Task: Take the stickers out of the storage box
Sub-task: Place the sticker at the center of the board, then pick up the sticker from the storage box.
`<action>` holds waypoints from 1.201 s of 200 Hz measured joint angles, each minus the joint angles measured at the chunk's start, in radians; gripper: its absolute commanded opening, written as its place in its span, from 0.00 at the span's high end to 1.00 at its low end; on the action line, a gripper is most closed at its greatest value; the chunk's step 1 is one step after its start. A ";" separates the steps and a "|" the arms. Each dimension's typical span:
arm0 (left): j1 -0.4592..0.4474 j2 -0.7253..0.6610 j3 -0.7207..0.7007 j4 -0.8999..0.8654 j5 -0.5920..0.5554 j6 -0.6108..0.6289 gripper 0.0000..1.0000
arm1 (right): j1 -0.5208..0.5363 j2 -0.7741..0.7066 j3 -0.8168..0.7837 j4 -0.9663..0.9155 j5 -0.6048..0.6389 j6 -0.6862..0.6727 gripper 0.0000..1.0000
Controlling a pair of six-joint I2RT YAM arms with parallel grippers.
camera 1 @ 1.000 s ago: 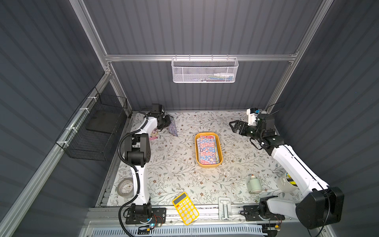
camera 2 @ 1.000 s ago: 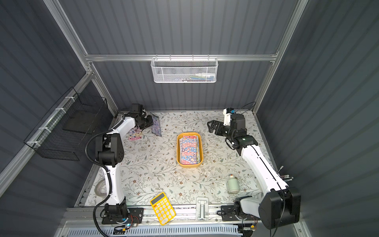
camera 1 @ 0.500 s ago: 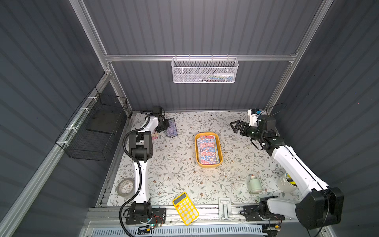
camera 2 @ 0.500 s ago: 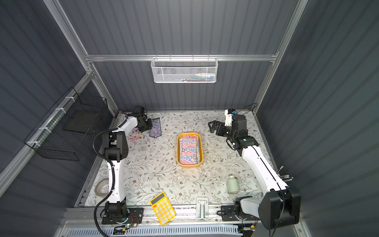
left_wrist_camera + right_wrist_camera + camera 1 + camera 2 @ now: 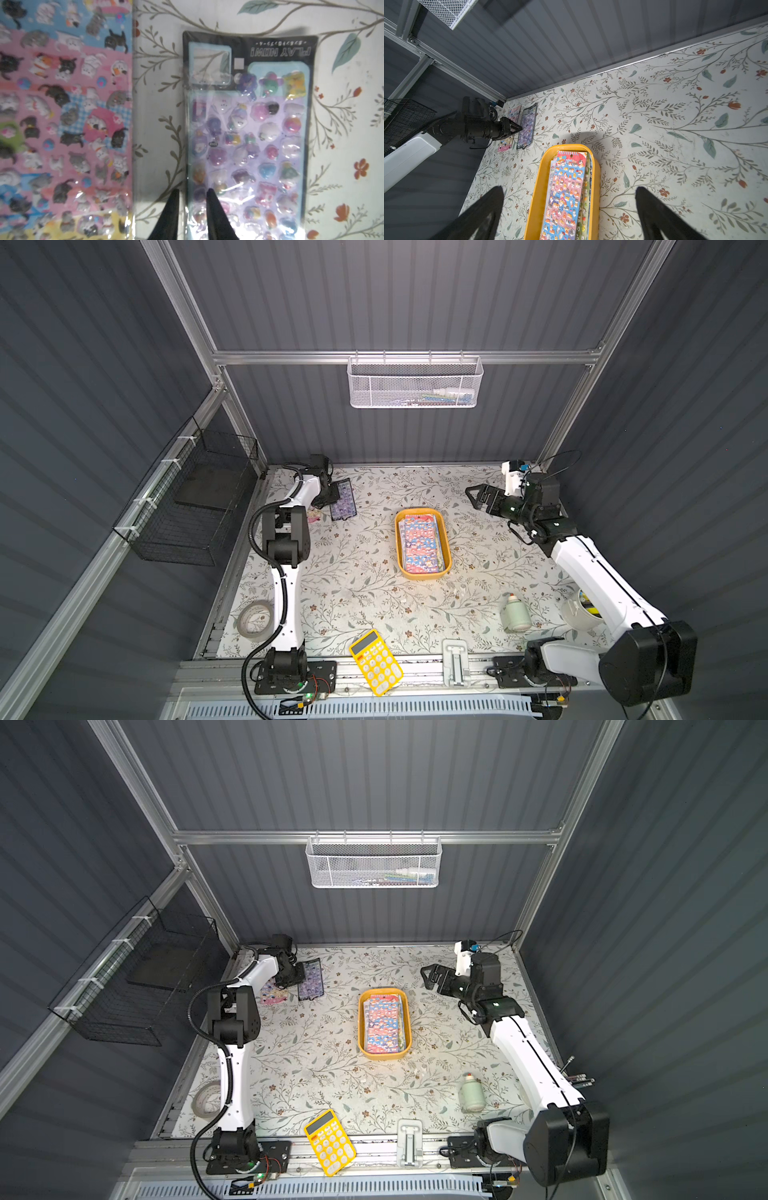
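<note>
Stickers point(image 5: 420, 545): a stack lies flat in the storage box point(image 5: 422, 576), mid-worktop point(image 5: 353, 593), with a blue-and-pink cartoon sheet on top. The long axis of box and stack runs from the near edge toward the back wall.

Two sheets are already out, flat and side by side in the far left corner: purple sheet point(image 5: 247, 145) and pink cat sheet point(image 5: 62, 116).

Left gripper point(image 5: 192, 191) is over the purple sheet's edge, jaws a narrow slit apart, nothing pinched (looks let go).

Right gripper point(image 5: 473, 498) is spread wide and empty. It hovers near the box's far right corner, tips aimed toward it.

Right arm is nearer, so the next pick likely falls to it, at the stack's far short end.
</note>
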 measured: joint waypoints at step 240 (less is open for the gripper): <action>-0.396 -0.541 -0.541 0.222 0.049 -0.128 0.56 | 0.264 0.140 0.035 -0.214 0.158 -0.185 0.39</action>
